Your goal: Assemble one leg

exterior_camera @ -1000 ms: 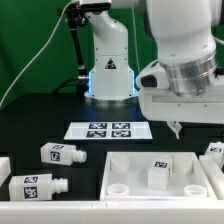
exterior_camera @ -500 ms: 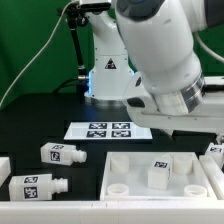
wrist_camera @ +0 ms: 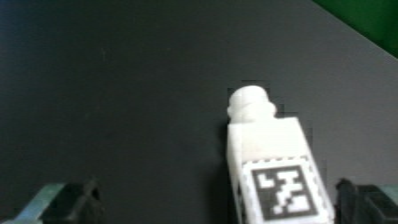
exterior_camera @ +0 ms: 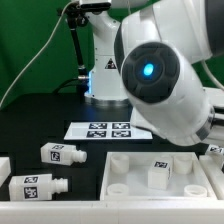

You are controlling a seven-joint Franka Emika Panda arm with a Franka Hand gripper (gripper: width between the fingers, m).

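On the leg [wrist_camera: 267,135], black-and-white square tag [wrist_camera: 281,190]

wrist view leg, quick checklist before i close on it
1. Fingers open: ok, one shows on each side, wide apart.
2. Leg between the fingers: ok, though it lies much closer to one finger than to the other.
3. Leg lying flat with its tag facing up: ok.
4. Nothing else beside the leg: ok, only bare dark table around it in the wrist view.
5. Height above the table: cannot tell.
6. Fingers visible in the exterior view: not ok, the arm hides them.
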